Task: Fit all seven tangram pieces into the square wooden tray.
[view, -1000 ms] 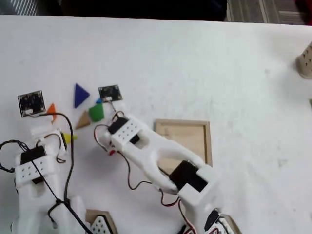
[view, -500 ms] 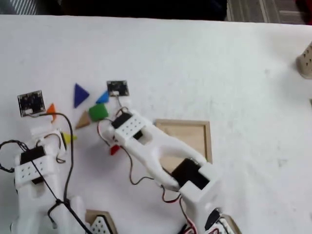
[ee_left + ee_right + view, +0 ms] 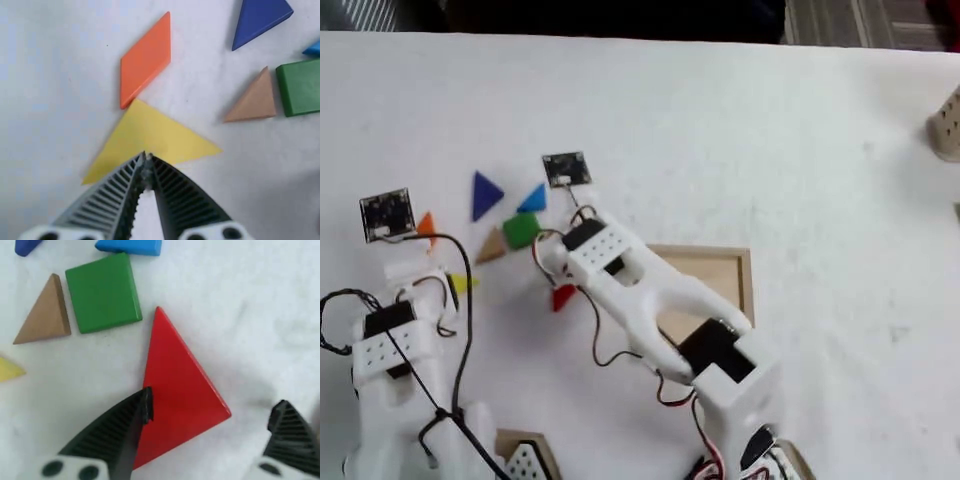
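Note:
The square wooden tray (image 3: pixel 742 285) lies partly under the right arm. My right gripper (image 3: pixel 214 412) is open and straddles one corner of the red triangle (image 3: pixel 175 385) (image 3: pixel 563 297), which lies flat on the table left of the tray. My left gripper (image 3: pixel 146 164) is shut, its tips at the edge of the yellow triangle (image 3: pixel 150 137) (image 3: pixel 462 283). Loose beyond them lie an orange parallelogram (image 3: pixel 146 60), a dark blue triangle (image 3: pixel 485 194), a light blue triangle (image 3: pixel 532 199), a green square (image 3: pixel 521 230) and a tan triangle (image 3: pixel 492 246).
Black cables (image 3: pixel 465 330) trail along the left arm, and red wires hang off the right arm. A pale perforated object (image 3: pixel 947 122) stands at the table's far right edge. White tabletop spreads beyond the pieces and right of the tray.
The right arm has swung away from the table's near edge, uncovering the red triangle and the light blue triangle. The left arm has barely moved.

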Controlling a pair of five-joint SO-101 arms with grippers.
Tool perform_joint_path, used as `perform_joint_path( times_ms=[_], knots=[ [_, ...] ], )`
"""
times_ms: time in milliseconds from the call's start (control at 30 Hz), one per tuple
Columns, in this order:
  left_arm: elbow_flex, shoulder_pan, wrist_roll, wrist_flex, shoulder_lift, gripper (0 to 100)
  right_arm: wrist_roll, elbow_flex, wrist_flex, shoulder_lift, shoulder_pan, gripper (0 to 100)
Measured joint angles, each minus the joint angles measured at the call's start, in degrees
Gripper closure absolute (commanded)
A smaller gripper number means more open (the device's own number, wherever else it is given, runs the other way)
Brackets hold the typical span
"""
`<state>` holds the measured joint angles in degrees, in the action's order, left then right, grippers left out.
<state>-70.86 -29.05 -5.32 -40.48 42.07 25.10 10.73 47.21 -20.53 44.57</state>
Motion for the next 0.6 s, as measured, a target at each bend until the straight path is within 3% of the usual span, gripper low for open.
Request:
perform_joint_path(
  times_ms=[333, 600],
  knots=[
    [0.00, 0.00, 0.00, 0.00, 0.00, 98, -0.18, -1.14, -0.18, -0.18, 1.41, 62.2],
    [0.00, 0.00, 0.00, 0.00, 0.00, 98, 6.42, -2.99, -0.44, -0.26, 2.73, 62.2]
  ],
)
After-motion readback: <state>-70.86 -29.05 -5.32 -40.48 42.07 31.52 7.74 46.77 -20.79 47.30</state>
